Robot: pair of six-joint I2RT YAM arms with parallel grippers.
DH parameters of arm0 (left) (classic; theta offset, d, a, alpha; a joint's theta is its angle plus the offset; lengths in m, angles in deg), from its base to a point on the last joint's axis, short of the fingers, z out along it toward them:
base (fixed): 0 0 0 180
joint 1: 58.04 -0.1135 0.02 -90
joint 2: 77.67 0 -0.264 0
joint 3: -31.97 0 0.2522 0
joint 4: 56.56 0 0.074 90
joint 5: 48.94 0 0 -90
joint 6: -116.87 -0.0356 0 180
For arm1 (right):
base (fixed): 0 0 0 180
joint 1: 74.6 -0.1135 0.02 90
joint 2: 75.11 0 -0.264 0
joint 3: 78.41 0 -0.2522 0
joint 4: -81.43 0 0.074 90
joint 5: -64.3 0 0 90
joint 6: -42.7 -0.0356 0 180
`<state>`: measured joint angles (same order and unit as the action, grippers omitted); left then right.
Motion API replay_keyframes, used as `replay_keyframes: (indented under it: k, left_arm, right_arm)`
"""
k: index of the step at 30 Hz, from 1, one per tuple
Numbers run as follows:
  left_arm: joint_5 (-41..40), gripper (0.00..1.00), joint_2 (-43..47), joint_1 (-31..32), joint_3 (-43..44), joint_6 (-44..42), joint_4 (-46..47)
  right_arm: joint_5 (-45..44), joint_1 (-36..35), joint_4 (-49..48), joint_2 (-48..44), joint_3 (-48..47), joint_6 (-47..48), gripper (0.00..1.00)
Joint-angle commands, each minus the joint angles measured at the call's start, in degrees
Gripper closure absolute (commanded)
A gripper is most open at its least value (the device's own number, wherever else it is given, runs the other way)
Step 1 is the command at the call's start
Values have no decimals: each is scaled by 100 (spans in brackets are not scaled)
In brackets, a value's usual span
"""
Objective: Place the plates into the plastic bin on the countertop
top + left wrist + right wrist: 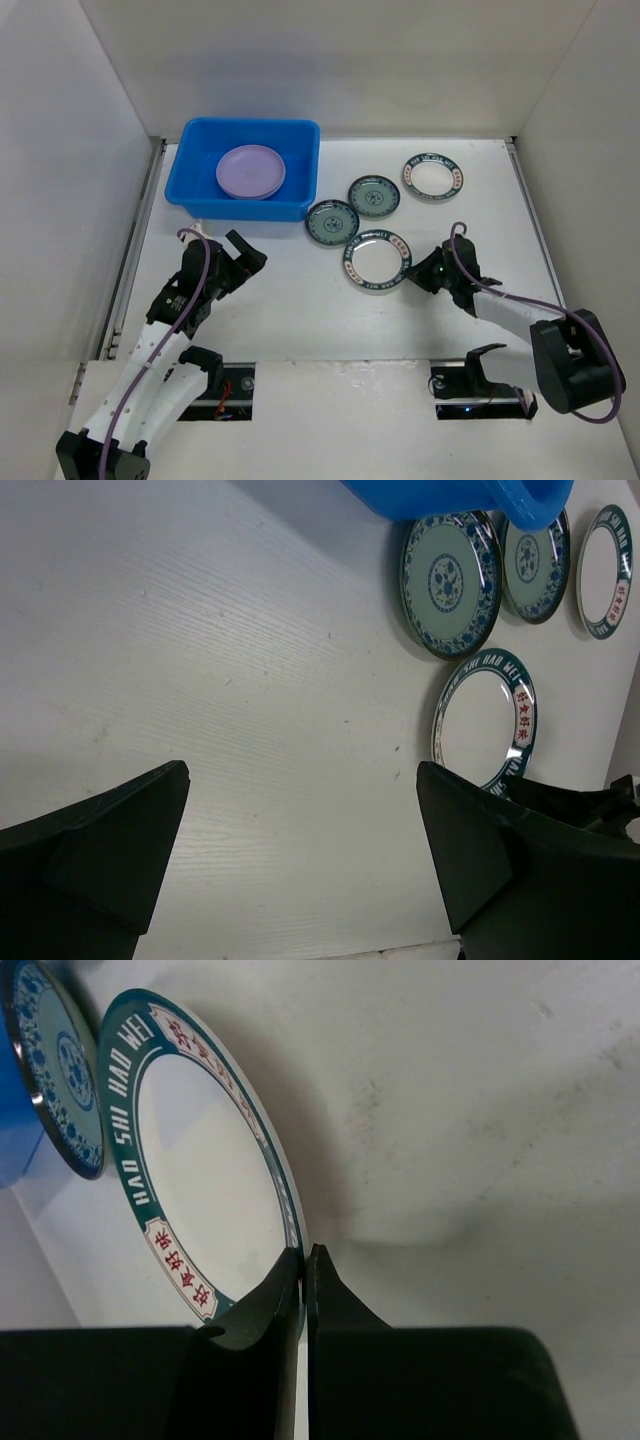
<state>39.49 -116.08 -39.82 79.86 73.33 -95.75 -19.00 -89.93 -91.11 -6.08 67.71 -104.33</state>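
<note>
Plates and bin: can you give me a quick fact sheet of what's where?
blue bin: holds lavender plate
countertop: left teal plate, right teal plate, far white-centred plate, near white-centred plate
right gripper: shut on near white-centred plate's rim
left gripper: open, above bare countertop, holding nothing

Robot lab test cell: bare white walls [350,60] boxing white countertop [300,315] (two arms [150,360] mounted at edge).
</note>
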Motion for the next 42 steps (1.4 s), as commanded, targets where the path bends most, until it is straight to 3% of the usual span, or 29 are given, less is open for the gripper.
replay_keyframes:
  k: [1,7,11,15,20,34,42]
  left_arm:
    - [-2,0,1,-42,94,127,21]
    - [33,0,-35,-95,85,109,47]
    - [68,0,-70,-156,50,83,73]
    - [86,0,-114,-165,24,74,143]
    - [86,0,-105,-165,-29,74,170]
    - [42,0,650,28,-354,373,-15]
    - [-28,0,1081,125,-442,443,-67]
  right_arm:
    - [-90,35,50,5,-273,368,96]
    - [-169,17,1436,-995,-755,605,98]
    - [-511,0,2868,-1760,-1650,1000,98]
    - [-547,0,3294,-1824,-2644,1168,98]
    - [-328,-360,2601,-824,-3760,1090,98]
    - [911,-1301,-449,3658,-6933,1081,99]
    - [1035,-1670,-1829,5189,-7804,1063,99]
